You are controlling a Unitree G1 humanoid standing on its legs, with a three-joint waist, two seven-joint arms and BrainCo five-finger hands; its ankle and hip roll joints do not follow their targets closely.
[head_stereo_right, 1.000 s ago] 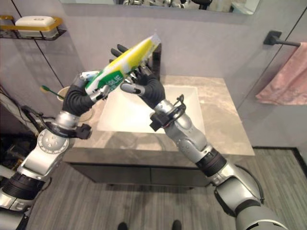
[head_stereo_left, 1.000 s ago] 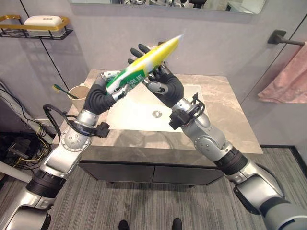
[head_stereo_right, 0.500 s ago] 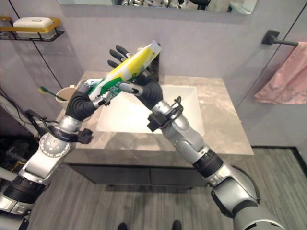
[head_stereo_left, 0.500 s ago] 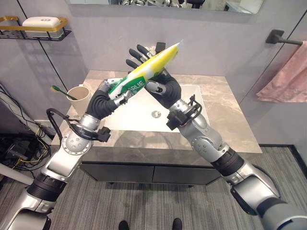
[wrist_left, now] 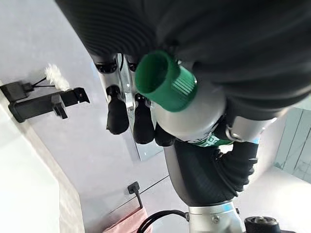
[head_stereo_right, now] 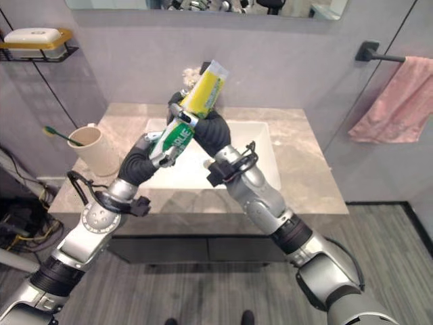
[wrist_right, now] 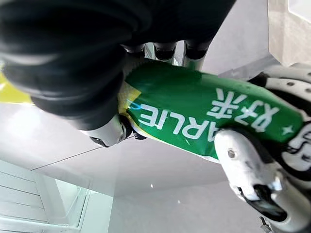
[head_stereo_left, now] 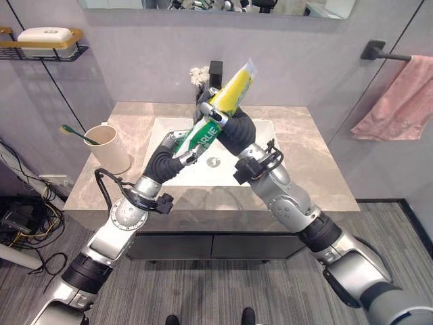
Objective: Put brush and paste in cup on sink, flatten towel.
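Left hand [head_stereo_left: 177, 144] and right hand [head_stereo_left: 229, 125] both grip the toothpaste tube [head_stereo_left: 220, 108], tilted above the sink [head_stereo_left: 270, 130]. Toothbrush [head_stereo_left: 74, 133] stands in cup [head_stereo_left: 108, 148] on bench [head_stereo_left: 318, 176].

The scene is evenly and softly lit from above. Faint diagonal shadows are cast on the grey wall [head_stereo_left: 122, 74], and a dim reflection is seen on the countertop [head_stereo_left: 318, 176]. Straight lines are bowed near the edges. Close surfaces are blurred in the wrist views.
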